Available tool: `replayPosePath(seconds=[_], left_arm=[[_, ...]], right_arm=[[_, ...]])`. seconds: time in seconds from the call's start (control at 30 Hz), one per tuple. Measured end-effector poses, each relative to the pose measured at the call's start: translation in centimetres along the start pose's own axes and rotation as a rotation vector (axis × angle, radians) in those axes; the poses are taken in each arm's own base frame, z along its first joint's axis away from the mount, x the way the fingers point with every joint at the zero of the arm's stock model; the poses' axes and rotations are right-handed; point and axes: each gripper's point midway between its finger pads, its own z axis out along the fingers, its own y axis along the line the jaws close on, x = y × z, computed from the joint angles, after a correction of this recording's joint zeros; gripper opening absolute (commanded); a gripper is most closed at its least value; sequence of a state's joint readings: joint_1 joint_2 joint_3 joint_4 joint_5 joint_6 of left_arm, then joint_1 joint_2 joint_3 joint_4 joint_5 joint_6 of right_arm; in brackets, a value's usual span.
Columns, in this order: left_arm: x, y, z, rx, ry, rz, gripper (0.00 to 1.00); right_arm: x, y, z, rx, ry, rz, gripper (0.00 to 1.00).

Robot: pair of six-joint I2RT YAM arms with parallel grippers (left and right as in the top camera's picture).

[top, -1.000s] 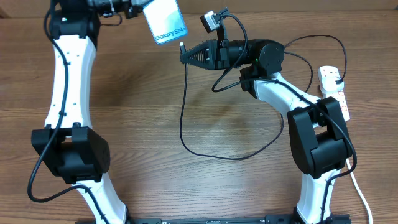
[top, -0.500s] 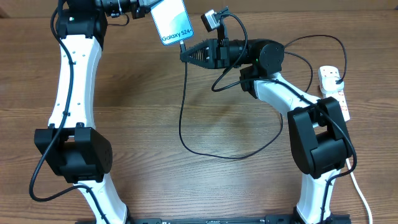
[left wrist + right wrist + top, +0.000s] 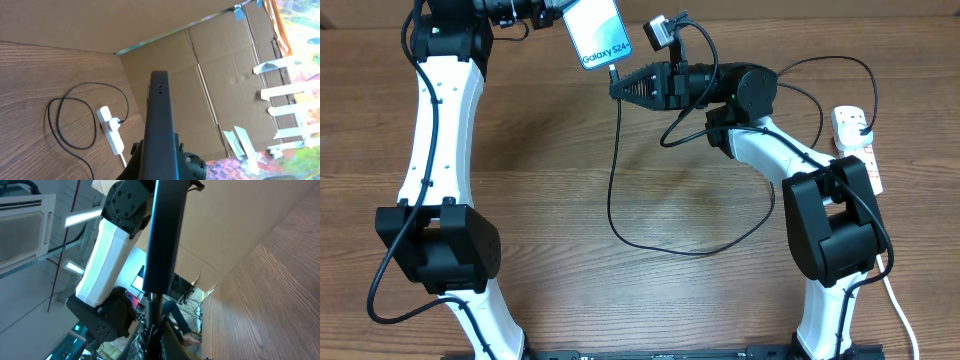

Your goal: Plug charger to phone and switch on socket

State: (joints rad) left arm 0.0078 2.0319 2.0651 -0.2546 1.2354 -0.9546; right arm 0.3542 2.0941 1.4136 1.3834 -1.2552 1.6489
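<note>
Up at the top centre of the overhead view, the left gripper point(image 3: 556, 10) is pinching the phone point(image 3: 595, 30) by its upper end, holding it clear above the worktop point(image 3: 550, 200) with the lit blue screen facing the camera and tilted a touch. Just right of it, the right gripper point(image 3: 618, 88) points left, its fingers pressed together on the charger point(image 3: 612, 190) near its end. The connector tip point(image 3: 613, 72) meets the phone's lower edge; whether it is fully seated, I cannot tell.

From the right wrist view the phone point(image 3: 165, 235) shows edge-on as a dark bar, with the thin connector meeting its bottom end. The black cable drops from the right gripper, sweeps a wide loop across the middle of the worktop, then climbs to the right side of the frame.

There at the right edge lies the white power strip point(image 3: 860, 150), flat on the worktop, a white plug point(image 3: 860, 122) sitting in its upper outlet. The left wrist view catches that strip point(image 3: 111, 131) at lower left, beside a loop of cable.
</note>
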Motion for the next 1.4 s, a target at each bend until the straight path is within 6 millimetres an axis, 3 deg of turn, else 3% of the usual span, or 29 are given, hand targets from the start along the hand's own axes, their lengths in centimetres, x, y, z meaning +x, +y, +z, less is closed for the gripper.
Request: replayPosePath(seconds=[1.4], left_arm=[[0.41,-0.34,0.63,0.010,0.015,0.012,0.04]], right_arm=[[-0.04,0.06,0.00,-0.001,-0.002,-0.003,0.04]])
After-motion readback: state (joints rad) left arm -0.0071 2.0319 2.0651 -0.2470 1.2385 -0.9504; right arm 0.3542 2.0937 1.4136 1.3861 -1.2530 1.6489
